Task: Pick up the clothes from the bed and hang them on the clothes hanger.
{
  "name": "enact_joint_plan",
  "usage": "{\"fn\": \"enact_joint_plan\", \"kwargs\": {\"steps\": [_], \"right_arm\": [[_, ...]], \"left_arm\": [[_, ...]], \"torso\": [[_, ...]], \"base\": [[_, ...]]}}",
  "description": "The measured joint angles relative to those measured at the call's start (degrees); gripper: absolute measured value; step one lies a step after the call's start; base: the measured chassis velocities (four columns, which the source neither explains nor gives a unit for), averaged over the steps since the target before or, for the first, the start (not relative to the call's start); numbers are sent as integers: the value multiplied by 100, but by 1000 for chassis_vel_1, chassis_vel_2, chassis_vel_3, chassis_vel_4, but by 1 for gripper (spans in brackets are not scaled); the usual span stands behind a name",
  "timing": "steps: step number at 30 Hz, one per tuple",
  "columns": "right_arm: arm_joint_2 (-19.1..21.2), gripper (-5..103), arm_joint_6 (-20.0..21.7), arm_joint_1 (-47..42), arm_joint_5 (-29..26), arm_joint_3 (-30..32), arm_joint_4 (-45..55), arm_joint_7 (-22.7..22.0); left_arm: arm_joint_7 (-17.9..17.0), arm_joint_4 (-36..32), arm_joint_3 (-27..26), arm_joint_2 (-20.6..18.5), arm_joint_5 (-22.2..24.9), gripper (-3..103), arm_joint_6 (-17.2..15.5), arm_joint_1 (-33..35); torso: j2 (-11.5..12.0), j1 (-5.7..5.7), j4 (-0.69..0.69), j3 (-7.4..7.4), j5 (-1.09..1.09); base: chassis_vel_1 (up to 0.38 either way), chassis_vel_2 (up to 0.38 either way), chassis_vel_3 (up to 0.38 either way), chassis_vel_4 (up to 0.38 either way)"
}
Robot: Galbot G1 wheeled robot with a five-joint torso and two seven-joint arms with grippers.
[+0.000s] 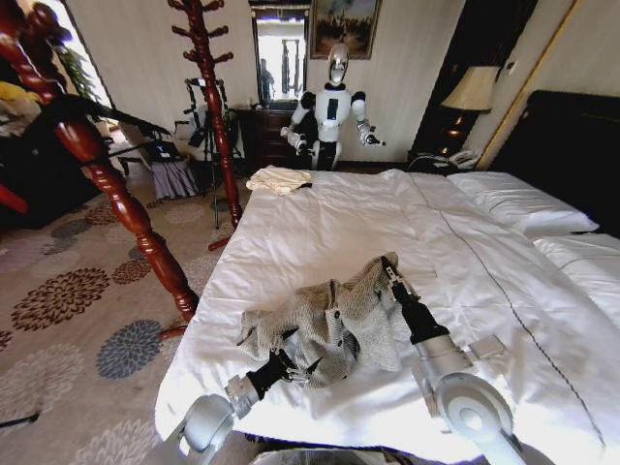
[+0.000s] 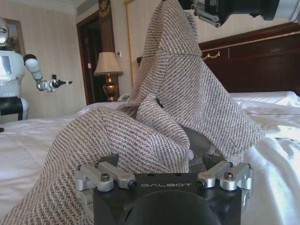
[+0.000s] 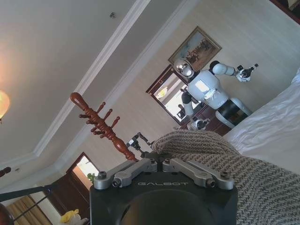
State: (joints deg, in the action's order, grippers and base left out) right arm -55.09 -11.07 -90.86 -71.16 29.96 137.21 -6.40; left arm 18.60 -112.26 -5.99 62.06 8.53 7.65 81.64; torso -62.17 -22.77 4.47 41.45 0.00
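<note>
Jacket: grey-beige tweed-like jacket [image 1: 334,325] is lying crumpled on the white duvet in the lower middle of the head view, one part being pulled up into a peak.
Bed: bed [image 1: 320,228] is taking up the centre and right of the frame, pillows and dark headboard at the right edge.
Right gripper: right gripper [image 1: 389,273] is pinching the top of the raised fabric, jaws pressed onto the weave; in the left wrist view it is hanging at the upper right over the tented cloth [image 2: 187,89].
Left gripper: left gripper [image 1: 294,371] is sitting low at the near edge of the jacket, fabric draped over its front; its jaws are open, not yet gripping the cloth.
Coat stand: reddish-brown wooden coat stand [image 1: 215,107] is standing on the carpet, upper left of centre, well apart from the jacket.
Step in hand: probably moving the left gripper in to grasp the jacket while the right holds it still.
Doing it well: the left gripper should take a firm pinch near the collar or a shoulder, so the sleeves hang free and the weave does not slide out.
</note>
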Motion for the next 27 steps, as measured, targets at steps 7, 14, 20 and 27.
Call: {"fn": "enact_joint_plan", "kwargs": {"steps": [7, 14, 20, 27], "right_arm": [[-34, 0, 0, 3, 45, -14, 14, 9], [-45, 0, 0, 35, 82, -50, -22, 9], [-21, 0, 2, 38, 95, -53, -27, -8], [11, 0, 4, 97, 88, -51, -50, -26]], "left_arm": [[-83, 39, -28, 46, -28, 80, -143, 10], [-87, 45, -91, 142, 39, 52, -249, 5], [-66, 125, -116, 173, -10, 30, -236, 6], [-46, 83, -281, 265, 9, 8, -232, 32]], "torso": [[0, 0, -1, 0, 0], [0, 0, 0, 0, 0], [-1, 0, 0, 0, 0], [-1, 0, 0, 0, 0]], "base": [[0, 0, 0, 0], [0, 0, 0, 0], [0, 0, 0, 0], [0, 0, 0, 0]]}}
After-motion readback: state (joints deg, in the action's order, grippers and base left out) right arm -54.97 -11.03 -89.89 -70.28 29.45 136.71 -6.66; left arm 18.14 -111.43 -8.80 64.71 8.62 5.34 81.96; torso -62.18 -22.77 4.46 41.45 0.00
